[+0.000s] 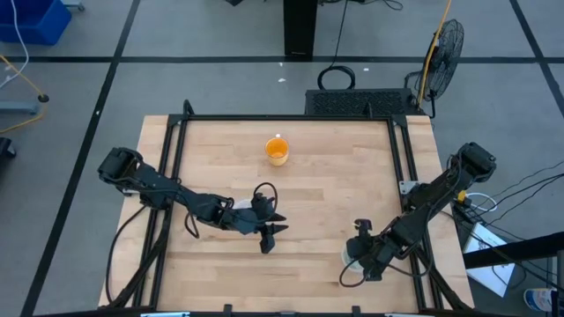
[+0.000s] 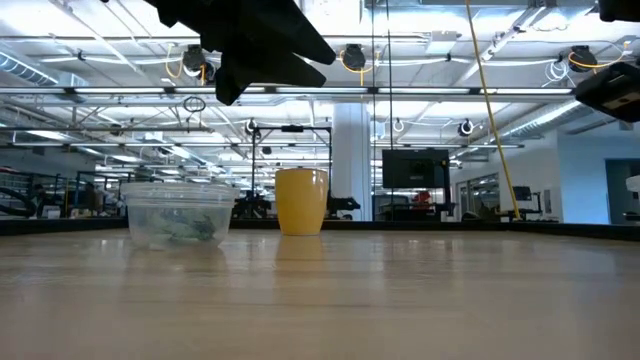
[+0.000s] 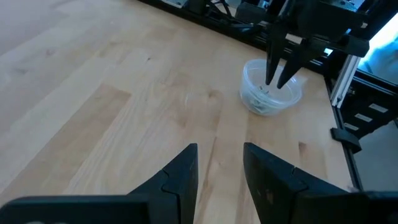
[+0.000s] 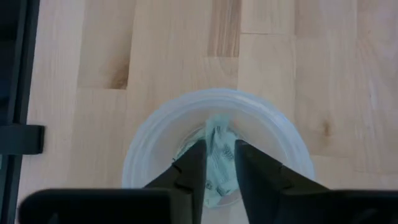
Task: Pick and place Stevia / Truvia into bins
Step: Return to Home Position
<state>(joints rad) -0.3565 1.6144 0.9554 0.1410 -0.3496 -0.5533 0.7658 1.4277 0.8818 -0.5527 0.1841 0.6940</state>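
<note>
Right claw [image 4: 219, 151] released above bin [image 4: 217, 94] of packets [image 4: 218, 132]; left claw [image 3: 219, 149] released; orange cup [image 1: 277, 151] apart.

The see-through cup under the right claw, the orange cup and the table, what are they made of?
The see-through cup looks like thin clear plastic: the packets inside show through its wall. The orange cup is probably plastic too, smooth and solid-coloured. The table looks like pale wood, with planks, grain and dark knots.
</note>
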